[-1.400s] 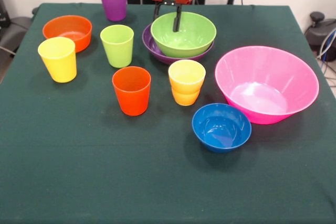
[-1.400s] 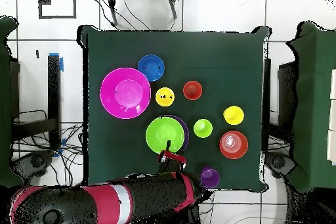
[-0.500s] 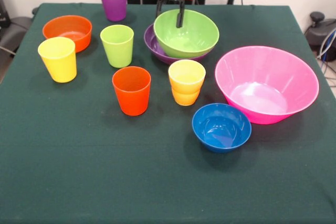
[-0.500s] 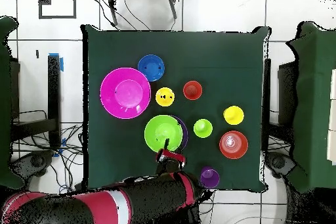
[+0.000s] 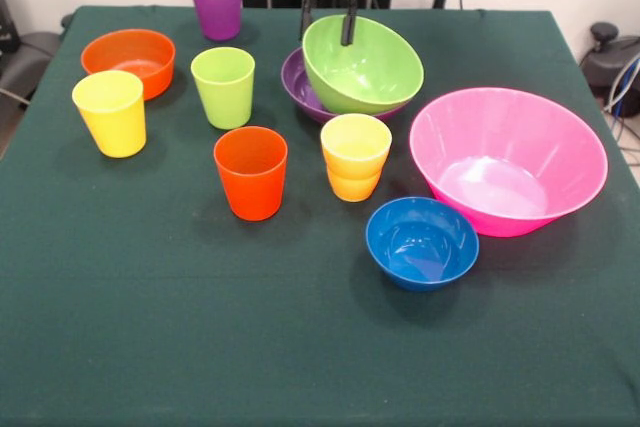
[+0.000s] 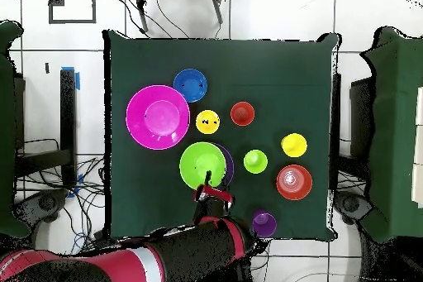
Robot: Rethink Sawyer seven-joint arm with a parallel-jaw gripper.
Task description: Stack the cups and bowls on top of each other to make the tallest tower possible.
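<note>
My gripper (image 5: pixel 327 32) is open on the near rim of the lime green bowl (image 5: pixel 365 67) and holds it tilted, partly lifted out of the purple bowl (image 5: pixel 298 84). In the overhead view the gripper (image 6: pixel 211 189) sits at the green bowl's (image 6: pixel 202 164) edge nearest the robot. The big pink bowl (image 5: pixel 510 162), blue bowl (image 5: pixel 420 242) and orange bowl (image 5: pixel 128 59) stand apart. The purple cup (image 5: pixel 216 2), lime green cup (image 5: pixel 223 87), yellow cup (image 5: pixel 110 112), orange-red cup (image 5: pixel 250 172) and yellow-orange cup (image 5: pixel 355 155) stand upright; the last looks like two nested cups.
All stands on a dark green tablecloth (image 5: pixel 300 347). The pink bowl (image 6: pixel 157 117) is close beside the green bowl in the overhead view. The red arm (image 6: pixel 124 262) reaches in from the robot's side of the table.
The gripper has risen and pulled the lime green bowl up with it. The bowl has tipped and shifted toward the pink bowl, baring more of the purple bowl.
</note>
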